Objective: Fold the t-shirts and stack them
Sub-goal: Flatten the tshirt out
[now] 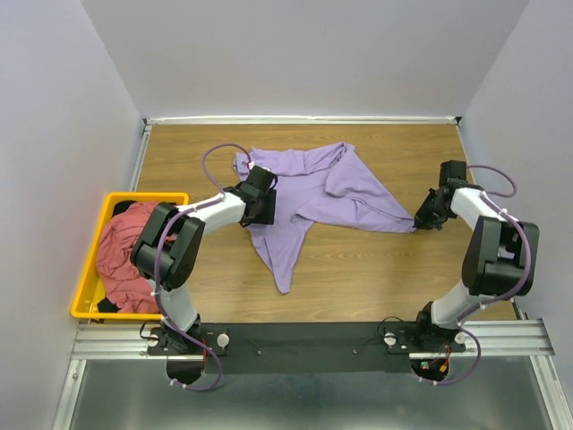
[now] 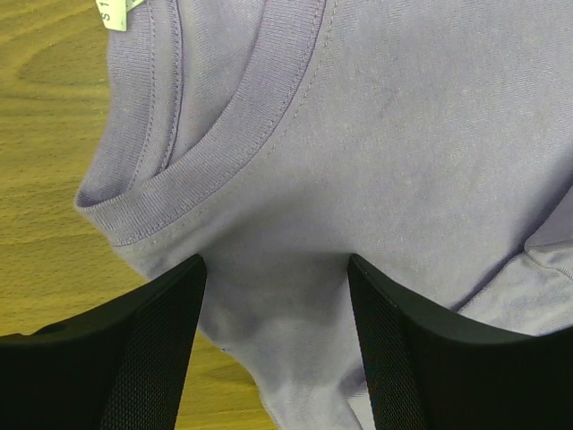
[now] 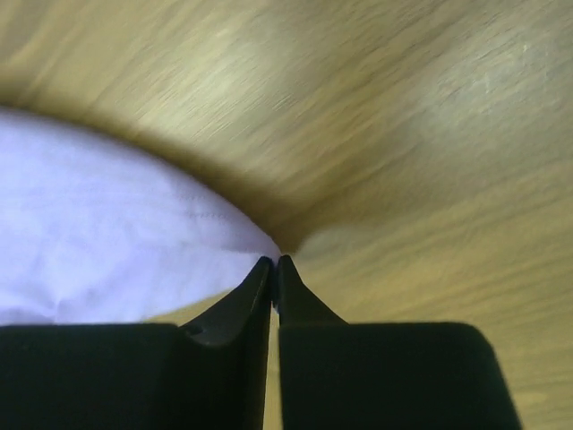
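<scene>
The lavender t-shirt (image 1: 327,188) lies spread and rumpled on the wooden table, with a long flap trailing toward the front. My left gripper (image 1: 260,204) is open over the shirt's left part. In the left wrist view it (image 2: 275,262) straddles a raised ridge of cloth just below the collar (image 2: 215,152). My right gripper (image 1: 419,220) is at the shirt's right corner. In the right wrist view it (image 3: 273,262) is shut, with the tip of the lavender cloth (image 3: 107,242) pinched at its tips. The red-pink t-shirt (image 1: 124,251) lies in the bin over a dark one (image 1: 106,305).
The yellow plastic bin (image 1: 89,285) stands at the left edge of the table. A white size tag (image 2: 116,12) shows at the shirt's neck. Grey walls close the table on the left, back and right.
</scene>
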Robot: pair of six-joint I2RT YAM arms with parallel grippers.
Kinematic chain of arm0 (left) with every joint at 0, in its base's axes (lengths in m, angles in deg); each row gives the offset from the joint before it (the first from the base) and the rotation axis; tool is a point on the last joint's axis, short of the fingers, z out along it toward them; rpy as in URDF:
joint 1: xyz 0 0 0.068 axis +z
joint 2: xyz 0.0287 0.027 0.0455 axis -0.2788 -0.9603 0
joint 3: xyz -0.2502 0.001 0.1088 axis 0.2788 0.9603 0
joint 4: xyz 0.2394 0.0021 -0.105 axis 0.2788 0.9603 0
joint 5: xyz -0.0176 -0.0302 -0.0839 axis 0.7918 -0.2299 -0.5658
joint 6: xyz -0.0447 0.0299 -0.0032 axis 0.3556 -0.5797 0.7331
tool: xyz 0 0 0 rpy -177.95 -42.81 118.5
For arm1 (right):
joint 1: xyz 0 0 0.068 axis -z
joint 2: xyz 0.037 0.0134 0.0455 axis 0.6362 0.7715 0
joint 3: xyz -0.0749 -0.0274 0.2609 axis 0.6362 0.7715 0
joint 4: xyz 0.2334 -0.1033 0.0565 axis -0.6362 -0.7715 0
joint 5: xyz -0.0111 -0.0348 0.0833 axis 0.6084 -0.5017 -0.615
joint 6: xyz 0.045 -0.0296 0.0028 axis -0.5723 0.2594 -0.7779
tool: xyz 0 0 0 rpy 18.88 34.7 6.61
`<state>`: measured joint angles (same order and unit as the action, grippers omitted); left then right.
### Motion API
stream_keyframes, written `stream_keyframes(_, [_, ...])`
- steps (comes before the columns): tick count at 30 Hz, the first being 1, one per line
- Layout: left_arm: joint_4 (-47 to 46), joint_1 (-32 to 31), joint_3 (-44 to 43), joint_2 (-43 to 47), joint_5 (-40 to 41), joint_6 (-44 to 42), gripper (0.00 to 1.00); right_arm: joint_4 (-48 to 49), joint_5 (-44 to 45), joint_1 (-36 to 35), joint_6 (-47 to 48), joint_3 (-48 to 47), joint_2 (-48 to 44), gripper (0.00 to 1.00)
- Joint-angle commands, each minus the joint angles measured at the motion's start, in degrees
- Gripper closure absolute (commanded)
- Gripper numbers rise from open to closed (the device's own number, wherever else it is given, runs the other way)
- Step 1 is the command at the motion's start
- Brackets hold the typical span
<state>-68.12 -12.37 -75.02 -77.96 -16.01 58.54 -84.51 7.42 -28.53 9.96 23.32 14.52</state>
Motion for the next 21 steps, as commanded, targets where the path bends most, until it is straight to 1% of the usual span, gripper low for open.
stream_keyframes(1, [3.91,0.69,2.81,-1.94,2.22,-0.57,0.27,-0.88,-0.38,-4.02,4.18,-0.68,-7.47,0.86])
stream_keyframes(4, [3.91,0.61,2.98,-0.71,2.31,-0.57,0.27,-2.11,3.41,-10.61,9.01,-4.45,-7.57,0.76])
stream_keyframes(5, [3.99,0.69,2.98,-0.36,2.14,-0.49,0.27,-2.11,5.08,-15.33,9.55,-7.60,-6.26,0.67])
stream_keyframes(7, [3.82,0.61,2.90,-0.01,1.96,-0.57,0.27,-1.94,5.88,-19.58,11.22,-10.52,-4.06,0.62])
stream_keyframes(8, [3.91,0.69,2.81,0.08,1.96,-0.66,0.27,-1.94,7.28,-23.08,11.40,-13.92,-2.92,0.57])
stream_keyframes(10, [3.99,0.69,2.72,0.26,1.96,-0.66,0.26,-2.02,9.22,-27.22,11.76,-17.02,1.47,0.48])
stream_keyframes(12, [3.91,0.61,2.81,0.52,1.96,-0.49,0.26,-2.81,12.47,-28.73,10.97,-20.27,4.63,0.41])
stream_keyframes(16, [3.47,0.69,3.42,1.57,1.44,0.13,0.26,-2.73,12.40,-31.02,10.87,-23.18,7.45,0.39])
stream_keyframes(21, [3.12,0.69,3.78,1.05,1.08,-0.13,0.26,-2.03,14.32,-37.16,10.53,-28.98,14.39,0.36])
